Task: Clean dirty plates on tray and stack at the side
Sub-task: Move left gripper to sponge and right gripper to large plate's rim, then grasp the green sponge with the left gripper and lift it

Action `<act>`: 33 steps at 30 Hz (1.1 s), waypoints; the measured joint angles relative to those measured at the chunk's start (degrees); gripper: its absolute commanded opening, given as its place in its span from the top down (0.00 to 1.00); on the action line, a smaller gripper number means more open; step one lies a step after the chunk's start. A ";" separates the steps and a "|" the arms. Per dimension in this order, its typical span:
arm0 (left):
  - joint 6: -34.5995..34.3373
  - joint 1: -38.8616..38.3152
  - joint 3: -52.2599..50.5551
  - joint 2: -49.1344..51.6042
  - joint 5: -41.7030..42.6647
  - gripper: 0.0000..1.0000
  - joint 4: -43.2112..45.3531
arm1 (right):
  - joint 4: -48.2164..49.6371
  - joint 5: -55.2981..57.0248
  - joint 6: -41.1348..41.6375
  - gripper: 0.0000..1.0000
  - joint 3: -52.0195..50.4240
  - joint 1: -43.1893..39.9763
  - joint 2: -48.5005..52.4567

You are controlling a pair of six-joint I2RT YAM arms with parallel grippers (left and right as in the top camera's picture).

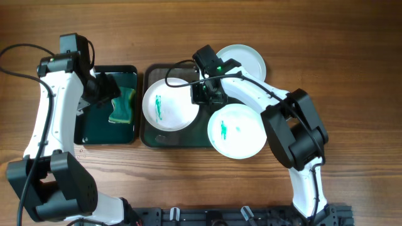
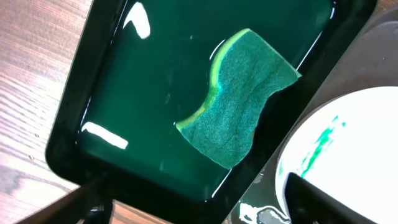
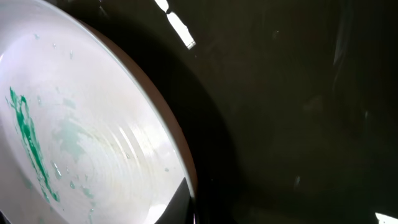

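The tray (image 1: 179, 139) holds a white plate (image 1: 168, 103) with a teal smear on its left half. A second smeared plate (image 1: 237, 130) lies over the tray's right front edge. A third, clean plate (image 1: 244, 58) lies at the back right, partly on the table. My right gripper (image 1: 202, 94) is at the left plate's right rim. In the right wrist view one finger (image 3: 186, 208) lies on the plate (image 3: 74, 143) at its rim, and the other is hidden against the dark tray (image 3: 298, 93). My left gripper (image 1: 103, 94) is open and empty (image 2: 199, 202).
A smaller black tray (image 1: 88, 135) of dark green liquid stands left of the big tray. A green-yellow sponge (image 1: 122, 105) lies in it, also in the left wrist view (image 2: 239, 118). The smeared plate (image 2: 360, 143) shows at that view's right. Bare wood surrounds both trays.
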 measured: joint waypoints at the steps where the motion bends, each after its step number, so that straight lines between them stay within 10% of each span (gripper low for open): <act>1: 0.28 0.00 0.00 0.00 0.11 0.28 0.24 | 0.00 0.00 0.00 0.96 0.00 0.00 0.00; 33: 11.78 0.00 -7.41 13.66 9.70 0.59 14.01 | 0.02 -0.22 0.02 0.96 0.00 0.00 0.00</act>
